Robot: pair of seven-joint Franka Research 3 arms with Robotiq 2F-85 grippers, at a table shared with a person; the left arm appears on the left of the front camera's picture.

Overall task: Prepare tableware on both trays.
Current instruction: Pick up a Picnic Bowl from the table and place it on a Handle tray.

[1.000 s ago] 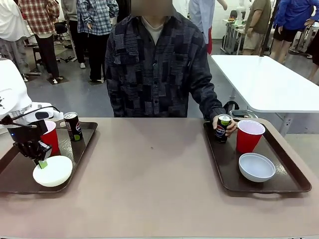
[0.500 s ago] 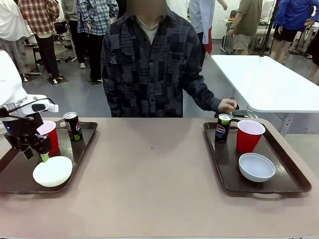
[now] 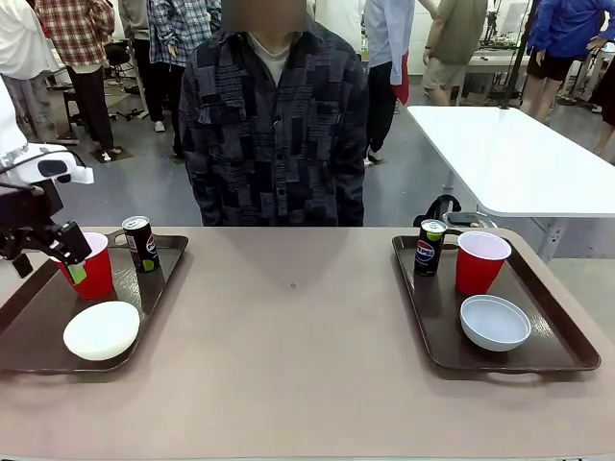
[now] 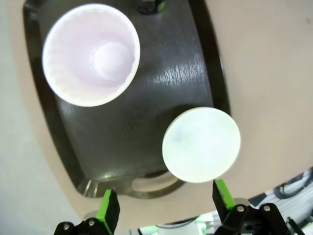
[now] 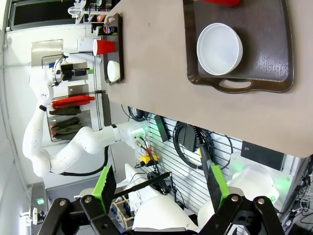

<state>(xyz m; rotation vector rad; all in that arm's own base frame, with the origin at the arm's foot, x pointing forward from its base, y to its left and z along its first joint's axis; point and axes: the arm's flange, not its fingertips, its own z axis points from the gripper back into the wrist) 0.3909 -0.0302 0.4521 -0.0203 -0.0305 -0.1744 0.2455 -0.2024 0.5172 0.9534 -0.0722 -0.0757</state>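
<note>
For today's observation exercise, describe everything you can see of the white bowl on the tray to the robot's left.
The white bowl is shallow, round and plain, with a matte, plastic-looking surface. It sits upright and empty on the near end of the left tray, close to the handle slot, its edge near the tray's rim. The red cup stands behind it, apart, and nothing touches the bowl except the tray. The left tool hangs open above it, holding nothing.

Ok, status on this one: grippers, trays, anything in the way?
Left gripper open, empty, above left tray. Right gripper open, off-table. Each tray, right tray included: cup, bowl, can. Nothing obstructing.
</note>
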